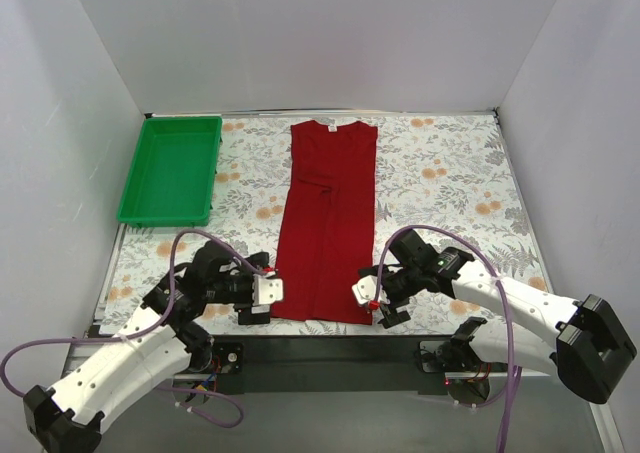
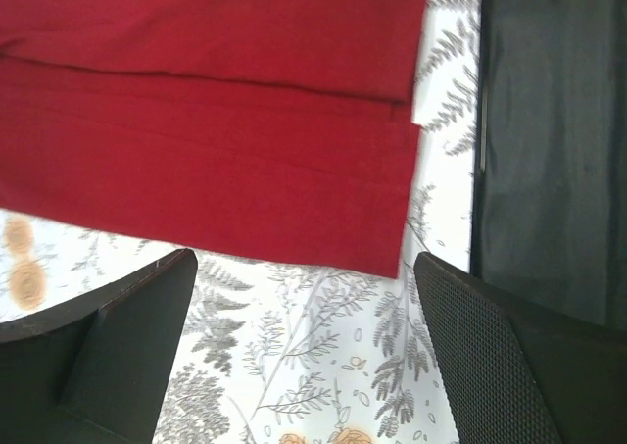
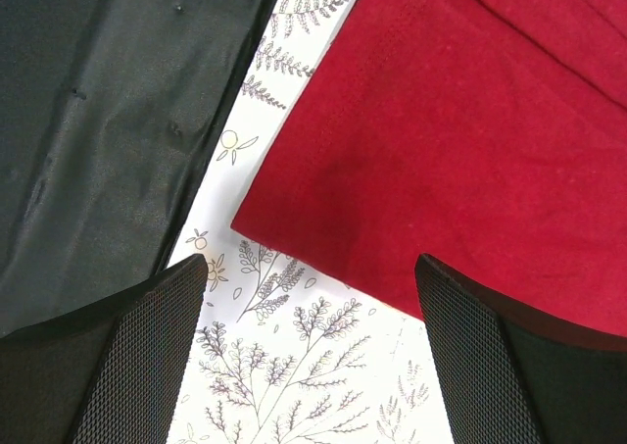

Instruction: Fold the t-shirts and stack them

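One dark red t-shirt lies flat down the middle of the table, its sides folded in to make a long narrow strip, collar at the far end. My left gripper is open and empty just left of the shirt's near left corner; the left wrist view shows that hem corner ahead of the fingers. My right gripper is open and empty just right of the near right corner, which shows in the right wrist view ahead of the fingers. Neither gripper touches the cloth.
A green plastic tray stands at the far left of the table. The floral tablecloth covers the table. A black strip runs along the near edge, close behind both grippers. White walls enclose the sides and back.
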